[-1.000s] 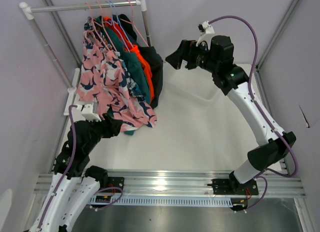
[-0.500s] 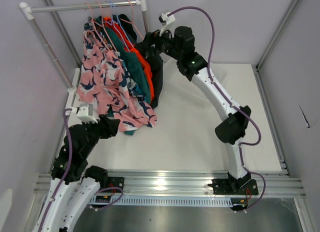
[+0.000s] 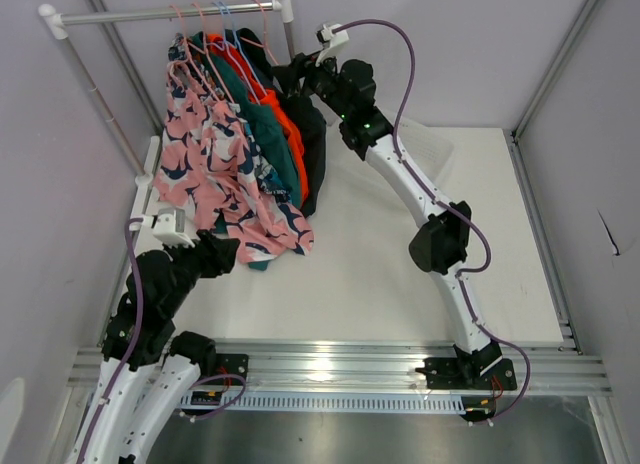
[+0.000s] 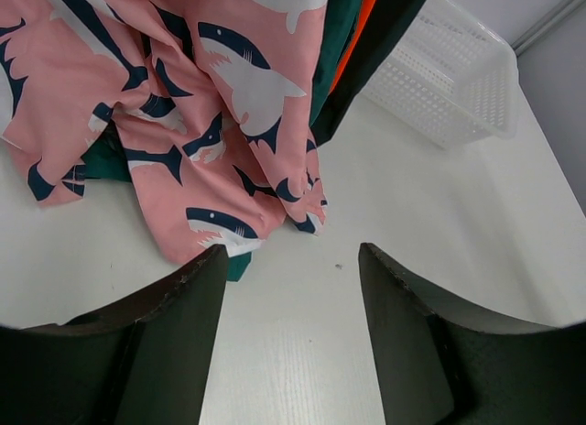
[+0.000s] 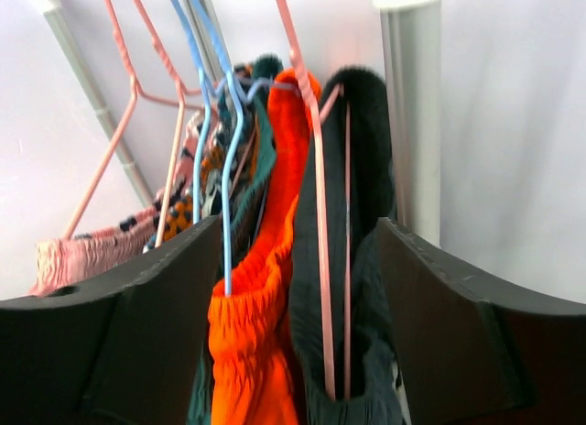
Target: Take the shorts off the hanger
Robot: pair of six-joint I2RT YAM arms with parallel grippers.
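Observation:
Several shorts hang on hangers from a rail [image 3: 160,15] at the back left: pink shark-print shorts [image 3: 215,169], teal shorts [image 3: 270,139], orange shorts [image 3: 288,124] and black shorts [image 3: 315,144]. My right gripper [image 3: 290,82] is open at the rail end, its jaws straddling the waistbands of the orange shorts [image 5: 261,333] and black shorts [image 5: 366,260] on a pink hanger [image 5: 316,223]. My left gripper [image 3: 222,252] is open and empty, well above the table [image 4: 302,352] just in front of the pink shorts' hem [image 4: 220,159].
A white mesh basket [image 4: 449,77] sits on the table at the back, right of the rack; in the top view [image 3: 425,159] it lies under my right arm. The rack's upright post [image 5: 412,114] stands just right of the black shorts.
My right arm has swung left from over the basket to the rail end, and its open jaws now stand around the black and orange shorts. The left arm has barely moved.

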